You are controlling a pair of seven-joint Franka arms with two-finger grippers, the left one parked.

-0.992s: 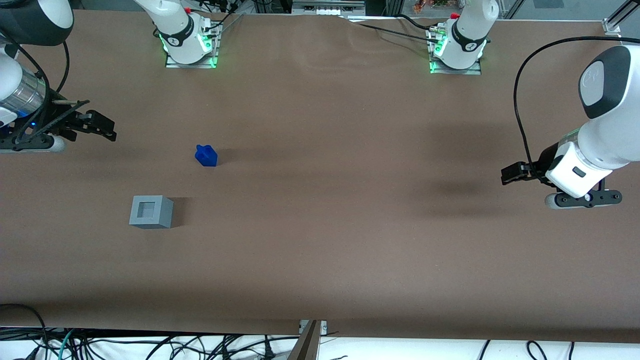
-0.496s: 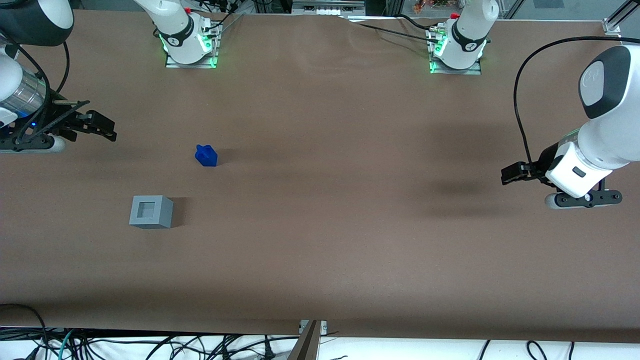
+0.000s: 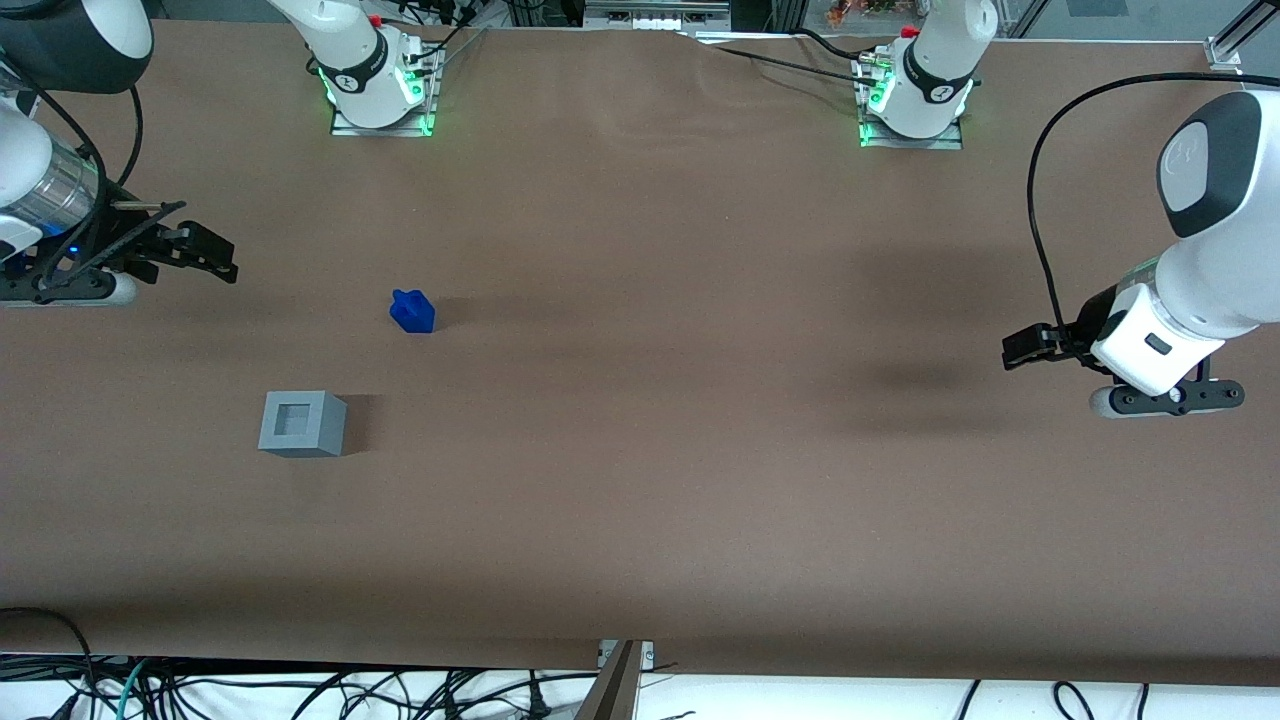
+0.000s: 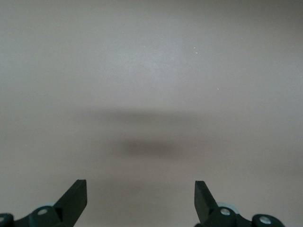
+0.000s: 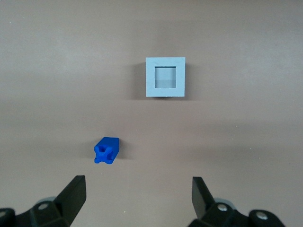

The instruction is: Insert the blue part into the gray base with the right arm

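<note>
The blue part (image 3: 412, 311) (image 5: 106, 150) stands upright on the brown table, its knob end pointing up. The gray base (image 3: 302, 423) (image 5: 165, 77) stands upright with its square recess facing up, nearer the front camera than the blue part. My right gripper (image 3: 215, 260) (image 5: 138, 195) hovers at the working arm's end of the table, well apart from both. It is open, with only bare table between its fingers (image 5: 73, 191).
Brown table cloth (image 3: 650, 400) covers the whole surface. Two arm bases with green lights (image 3: 380, 85) (image 3: 915, 95) stand at the table edge farthest from the front camera. Cables hang below the near edge (image 3: 300, 690).
The right gripper has crept a few pixels toward the blue part. The blue part and gray base have not moved.
</note>
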